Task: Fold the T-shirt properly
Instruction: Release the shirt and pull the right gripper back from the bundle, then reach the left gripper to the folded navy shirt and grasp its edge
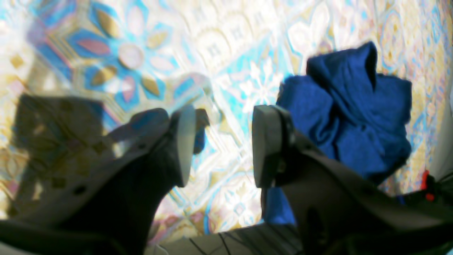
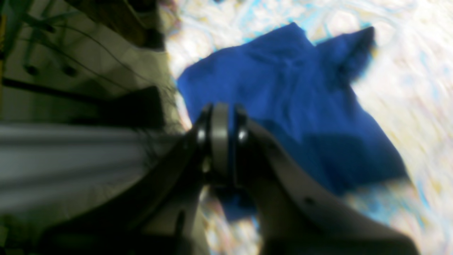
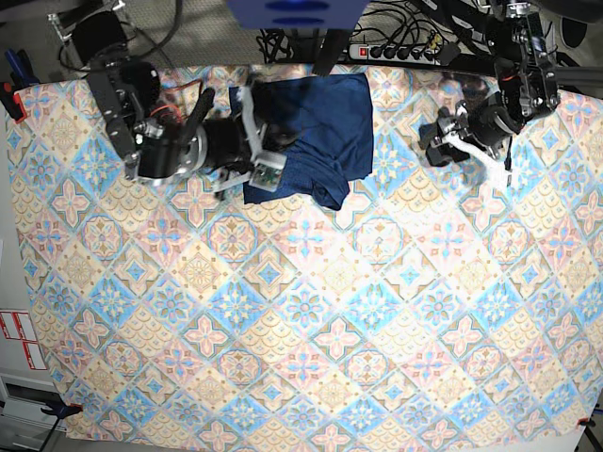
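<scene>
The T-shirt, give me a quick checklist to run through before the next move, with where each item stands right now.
1. Right gripper shut on the T-shirt: not ok, jaws nearly together but empty above the fabric, blue showing between them.
2. Left gripper free to help: ok, jaws apart with nothing between them, over the patterned cloth.
3. T-shirt spread flat for folding: not ok, it lies bunched and creased.
4. Sleeves and collar located: cannot tell, the folds hide them.
5. Room to spread it: ok, the patterned cloth toward the near side is bare.
6. Left gripper touching the T-shirt: not ok, it stands apart from it.
</scene>
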Motion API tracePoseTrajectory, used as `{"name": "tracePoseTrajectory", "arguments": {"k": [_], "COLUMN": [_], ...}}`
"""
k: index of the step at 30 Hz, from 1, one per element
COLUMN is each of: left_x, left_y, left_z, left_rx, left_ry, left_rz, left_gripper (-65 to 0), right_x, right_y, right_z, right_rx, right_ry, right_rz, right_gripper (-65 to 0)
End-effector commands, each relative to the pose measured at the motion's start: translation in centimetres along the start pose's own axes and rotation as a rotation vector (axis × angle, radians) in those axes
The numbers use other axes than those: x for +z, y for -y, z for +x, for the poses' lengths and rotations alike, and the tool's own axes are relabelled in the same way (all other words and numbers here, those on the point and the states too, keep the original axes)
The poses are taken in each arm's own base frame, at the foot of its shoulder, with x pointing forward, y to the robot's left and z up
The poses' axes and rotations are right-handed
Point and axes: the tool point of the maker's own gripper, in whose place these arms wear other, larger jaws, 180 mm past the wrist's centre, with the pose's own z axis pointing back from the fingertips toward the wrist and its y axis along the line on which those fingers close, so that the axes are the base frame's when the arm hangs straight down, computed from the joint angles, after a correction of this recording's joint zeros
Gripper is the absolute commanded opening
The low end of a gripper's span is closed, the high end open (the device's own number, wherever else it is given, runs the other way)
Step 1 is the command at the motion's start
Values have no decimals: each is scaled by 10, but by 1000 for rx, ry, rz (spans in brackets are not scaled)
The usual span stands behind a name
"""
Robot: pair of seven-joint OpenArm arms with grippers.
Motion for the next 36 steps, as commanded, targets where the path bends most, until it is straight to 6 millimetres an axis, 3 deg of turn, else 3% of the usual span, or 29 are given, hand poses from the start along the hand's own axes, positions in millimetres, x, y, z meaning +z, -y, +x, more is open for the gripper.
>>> {"name": "tracePoseTrajectory", "arguments": {"k": [1,3,5,9,12,16,20,28,36], "left_x": [2,1,-4,-20,-37,-54,-69,-89,-102], "left_y": [18,50,91,160,189,208,227,248,240], "left_z": [13,24,25,18,4,-18,-39,-87,-118], "left_rx": [-50,-150,-254,-411,-461,-507,-684,-910,-1184], "left_ry": [26,34,17,-31,-93,-171,-210,-291,-308], "left_rz": [-47,-109,-198,-349,-418,-451,-418,-374,-272], "left_gripper": [-391,-389,-389,-389,-389,-389,-389,-389,-397], "right_x": [5,9,24,63,91,127,146,145,145], "right_y": [0,8,31,80,104,118,121,120,120], "right_z": [15,15,14,-26,-58,-90,-106,-106,-107], "right_rx": [13,5,-33,-141,-218,-319,-368,-374,-375], "right_ry": [61,66,100,43,-6,-22,-27,-23,-24], "right_rz": [3,-24,-101,-334,-466,-589,-646,-646,-645], "right_gripper": [-612,-580,-550,-528,-528,-527,-527,-527,-527]}}
